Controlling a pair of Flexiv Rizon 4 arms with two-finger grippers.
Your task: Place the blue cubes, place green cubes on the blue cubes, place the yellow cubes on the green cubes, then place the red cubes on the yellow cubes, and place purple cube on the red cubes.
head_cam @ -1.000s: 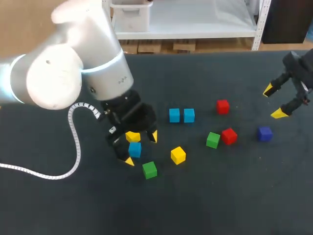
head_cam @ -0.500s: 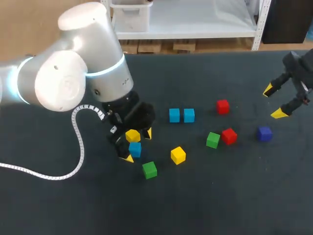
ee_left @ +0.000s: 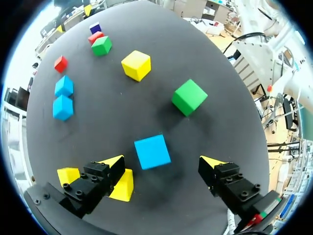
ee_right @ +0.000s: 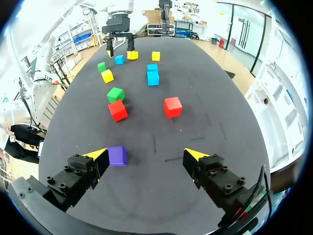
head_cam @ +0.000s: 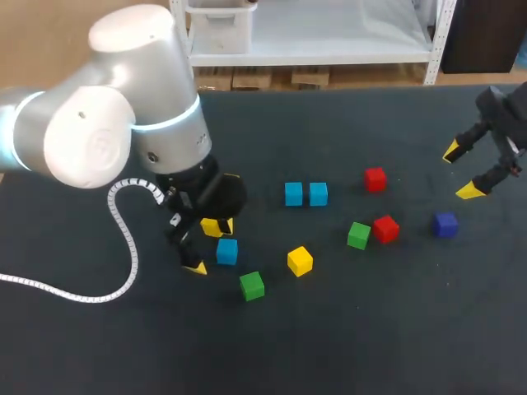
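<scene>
My left gripper [head_cam: 211, 245] [ee_left: 162, 163] hangs open over the table's left part. One blue cube [head_cam: 227, 251] [ee_left: 152, 152] lies just ahead between its tips, touching neither. A yellow cube [head_cam: 212, 226] [ee_left: 122, 186] sits against one finger. Two more blue cubes [head_cam: 293, 193] [head_cam: 319, 193] stand side by side mid-table. Green cubes [head_cam: 252, 285] [head_cam: 358, 235], a second yellow cube [head_cam: 300, 261], red cubes [head_cam: 375, 178] [head_cam: 385, 228] and the purple cube [head_cam: 445, 224] [ee_right: 117, 155] lie loose. My right gripper [head_cam: 461, 171] [ee_right: 145, 154] is open above the right edge, empty.
A third yellow cube [ee_right: 155, 56] lies behind my left arm, mostly hidden in the head view. A white coiled cable [head_cam: 123, 239] trails from the left arm across the left of the dark table [head_cam: 346, 329].
My left gripper has shifted left, and the blue cube now lies just ahead between the tips. The right arm has not moved.
</scene>
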